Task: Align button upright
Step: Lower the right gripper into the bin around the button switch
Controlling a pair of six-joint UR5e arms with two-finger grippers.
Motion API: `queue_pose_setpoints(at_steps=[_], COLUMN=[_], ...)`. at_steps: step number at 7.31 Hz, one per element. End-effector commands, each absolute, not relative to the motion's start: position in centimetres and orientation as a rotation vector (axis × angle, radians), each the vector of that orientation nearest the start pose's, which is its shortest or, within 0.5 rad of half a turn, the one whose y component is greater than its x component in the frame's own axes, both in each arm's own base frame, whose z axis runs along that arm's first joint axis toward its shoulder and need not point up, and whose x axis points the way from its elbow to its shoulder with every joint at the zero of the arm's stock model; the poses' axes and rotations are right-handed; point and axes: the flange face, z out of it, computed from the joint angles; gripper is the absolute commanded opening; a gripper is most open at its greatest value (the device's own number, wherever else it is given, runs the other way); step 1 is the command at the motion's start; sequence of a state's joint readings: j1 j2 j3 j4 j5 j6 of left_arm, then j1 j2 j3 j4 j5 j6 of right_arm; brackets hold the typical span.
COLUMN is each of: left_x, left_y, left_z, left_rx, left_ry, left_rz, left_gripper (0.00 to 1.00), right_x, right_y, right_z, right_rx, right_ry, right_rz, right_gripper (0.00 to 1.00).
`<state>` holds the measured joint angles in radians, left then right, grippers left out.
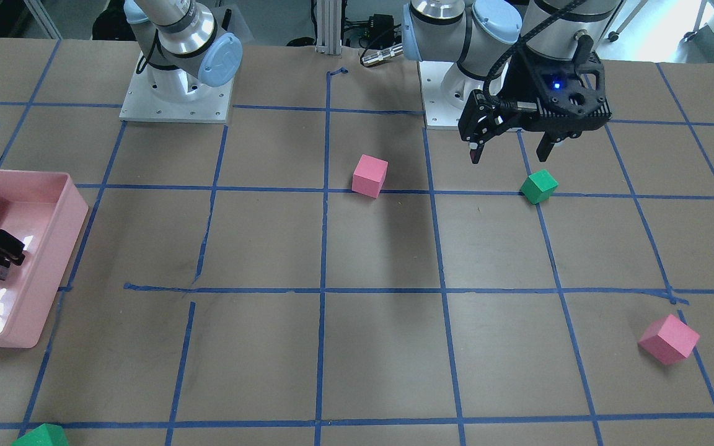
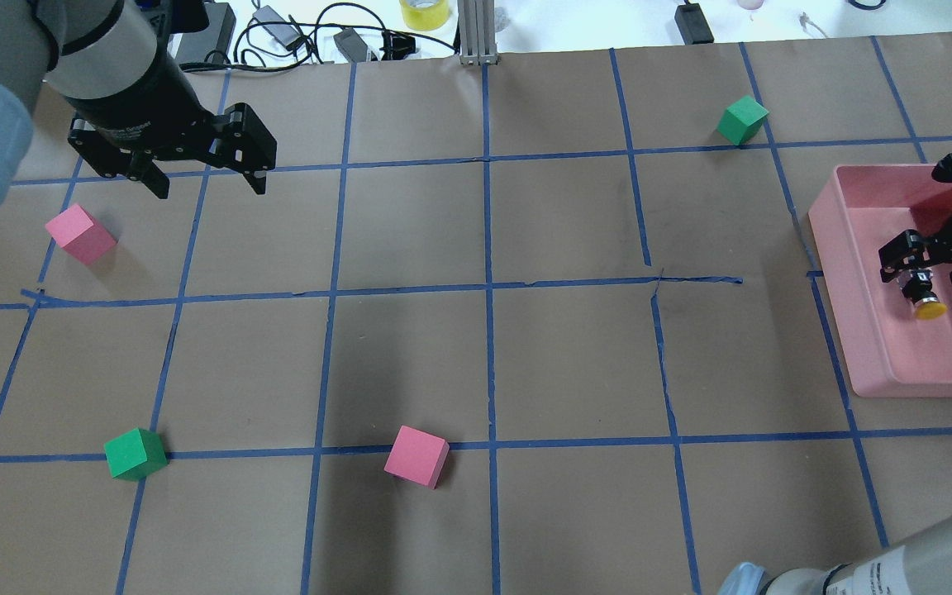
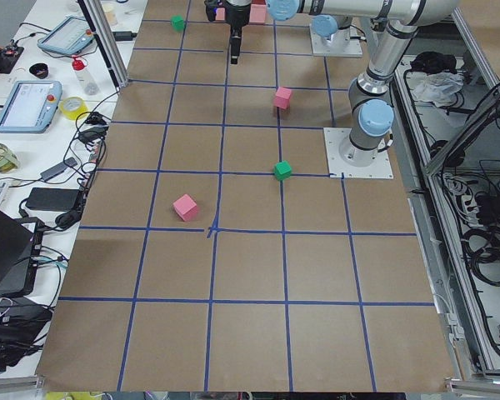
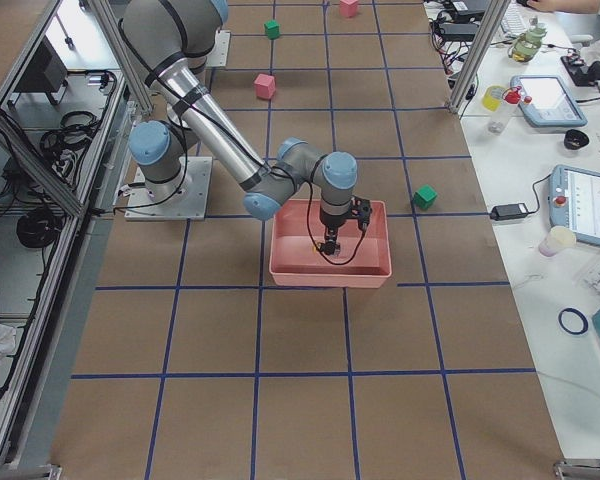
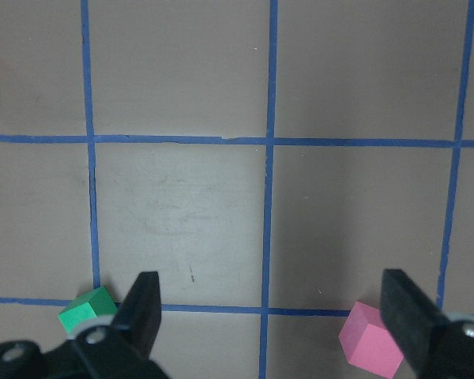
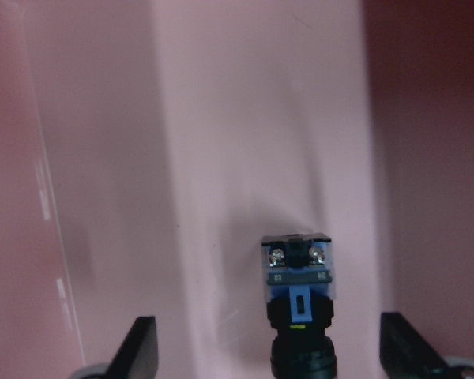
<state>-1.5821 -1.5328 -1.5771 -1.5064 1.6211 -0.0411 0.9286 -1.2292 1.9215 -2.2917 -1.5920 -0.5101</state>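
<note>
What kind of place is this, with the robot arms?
Most likely a robotics lab. A left arm and right arm are bolted to a paper-covered table marked with a blue tape grid, and a side bench holds control tablets.

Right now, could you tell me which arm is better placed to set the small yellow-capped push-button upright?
The right. Its open right gripper hangs above the pink plastic tray, with the yellow-capped black push-button lying below its jaws. The left gripper, also open, hovers over the table far across.

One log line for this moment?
right gripper open over button | button lying sideways in pink tray, ungripped | left gripper open, empty
</note>
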Motion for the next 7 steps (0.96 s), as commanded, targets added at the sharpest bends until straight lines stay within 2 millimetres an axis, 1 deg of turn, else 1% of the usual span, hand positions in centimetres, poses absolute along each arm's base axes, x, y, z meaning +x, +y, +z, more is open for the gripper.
queue_pose_setpoints(at_steps=[1,2,4,6,7], left_x=[-13.10,-13.19,-13.17,-13.01,-13.08], left_y=[-48.39,-48.77,-48.73,-48.58,-48.54], left_z=[51.04,50.62,50.76,50.76,50.68], left_rx=[-0.060,-0.072,-0.072,-0.063,-0.063], left_ry=[3.094,3.096,3.094,3.092,3.092], left_rz=[-0.151,-0.140,-0.144,-0.144,-0.142], left_gripper=[1.00,1.00,1.00,1.00,1.00], right_x=[-22.31,-22.33,-22.33,-22.32,-22.24], right_y=[-51.70,-51.72,-51.72,-51.74,-51.78], right_z=[21.37,21.40,21.40,21.32,21.30], right_rx=[0.210,0.210,0.207,0.197,0.175], right_ry=[3.166,3.167,3.167,3.166,3.159], right_rz=[-0.017,-0.021,-0.021,-0.021,-0.026], right_gripper=[0.97,0.94,0.70,0.66,0.61])
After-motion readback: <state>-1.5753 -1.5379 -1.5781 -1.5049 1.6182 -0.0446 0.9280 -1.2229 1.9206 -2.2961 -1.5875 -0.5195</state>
